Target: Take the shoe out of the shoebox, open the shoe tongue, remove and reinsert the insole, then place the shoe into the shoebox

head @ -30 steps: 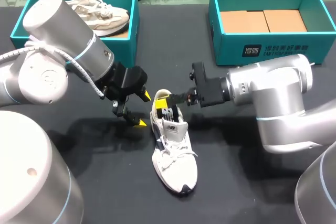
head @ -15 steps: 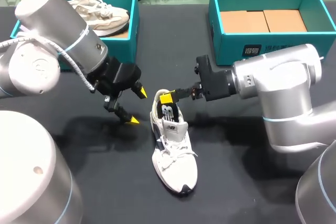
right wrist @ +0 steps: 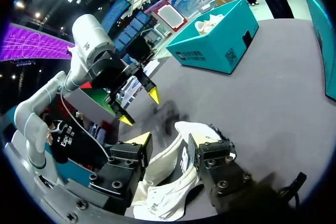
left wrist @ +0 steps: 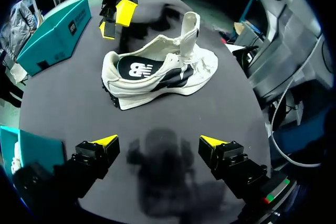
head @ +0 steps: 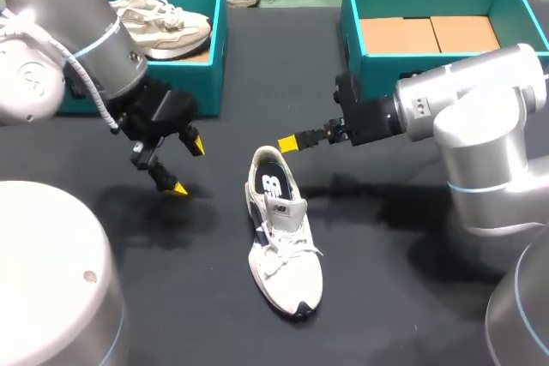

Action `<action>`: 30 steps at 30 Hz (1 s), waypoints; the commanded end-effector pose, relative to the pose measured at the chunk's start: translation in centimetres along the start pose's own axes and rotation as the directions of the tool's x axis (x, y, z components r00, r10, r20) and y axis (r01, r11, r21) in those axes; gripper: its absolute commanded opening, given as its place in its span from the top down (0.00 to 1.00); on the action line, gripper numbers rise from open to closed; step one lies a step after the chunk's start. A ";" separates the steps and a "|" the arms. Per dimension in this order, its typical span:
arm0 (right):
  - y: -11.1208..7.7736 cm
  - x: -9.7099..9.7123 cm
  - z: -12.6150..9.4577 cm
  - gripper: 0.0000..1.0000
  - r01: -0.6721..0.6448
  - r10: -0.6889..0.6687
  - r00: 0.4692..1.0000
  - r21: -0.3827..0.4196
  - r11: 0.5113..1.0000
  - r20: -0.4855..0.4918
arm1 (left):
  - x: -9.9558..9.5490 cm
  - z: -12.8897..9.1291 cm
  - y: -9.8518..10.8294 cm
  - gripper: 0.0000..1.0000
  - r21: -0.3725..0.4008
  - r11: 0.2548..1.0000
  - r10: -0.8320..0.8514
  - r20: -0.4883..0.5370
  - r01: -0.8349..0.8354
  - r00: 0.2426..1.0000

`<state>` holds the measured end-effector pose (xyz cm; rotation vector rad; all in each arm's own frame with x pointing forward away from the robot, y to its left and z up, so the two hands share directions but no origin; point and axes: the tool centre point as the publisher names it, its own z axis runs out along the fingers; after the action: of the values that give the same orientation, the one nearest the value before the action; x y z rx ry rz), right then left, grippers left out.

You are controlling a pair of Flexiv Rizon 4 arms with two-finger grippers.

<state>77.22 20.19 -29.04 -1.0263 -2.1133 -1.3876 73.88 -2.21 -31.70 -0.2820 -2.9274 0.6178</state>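
Right now the white shoe [head: 279, 229] is lying upright on its sole near the middle of the dark table [head: 386, 297], heel pointing to the far side and toe to the near side. Its insole [head: 273, 184] is sitting inside and showing through the opening, with the tongue standing up behind the laces. My right gripper [head: 287, 141] is hovering just past the heel, on its far right, not touching the shoe; in the right wrist view its fingers [right wrist: 137, 139] are standing spread with nothing between them and the shoe's opening lying under them. My left gripper [head: 186, 165] is hanging to the left of the shoe, clear of it, jaws wide apart and holding nothing; its wrist view is looking across bare tabletop at the shoe's side. At the far right the teal shoebox [head: 369, 75] is showing only brown cardboard on its floor. At the far left, a second teal box [head: 210, 83] is holding a beige shoe [head: 163, 15]
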 end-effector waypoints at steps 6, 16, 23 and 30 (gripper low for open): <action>0.8 0.1 -1.9 0.53 -0.064 0.054 0.992 0.086 0.994 0.117 | 1.3 -4.6 2.4 0.00 -0.036 0.999 0.009 -0.035 -0.010 0.999; 1.4 0.0 -2.8 0.53 -0.175 0.131 0.947 0.128 0.976 0.295 | 1.3 -8.7 5.8 0.00 -0.070 0.998 -0.012 -0.043 0.009 0.999; 1.4 1.0 -2.3 0.56 -0.225 0.154 0.899 0.130 0.966 0.411 | 1.0 -10.7 7.3 0.00 -0.086 0.996 0.000 -0.065 -0.006 0.998; 0.6 2.5 -1.6 0.59 -0.269 0.166 0.826 0.118 0.956 0.538 | 0.6 -12.3 8.6 0.00 -0.092 0.996 0.013 -0.074 -0.019 0.997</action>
<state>76.38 19.17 -26.57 -1.4613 -2.1881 -0.9673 76.42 9.83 -24.44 -0.3293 -2.8963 0.4611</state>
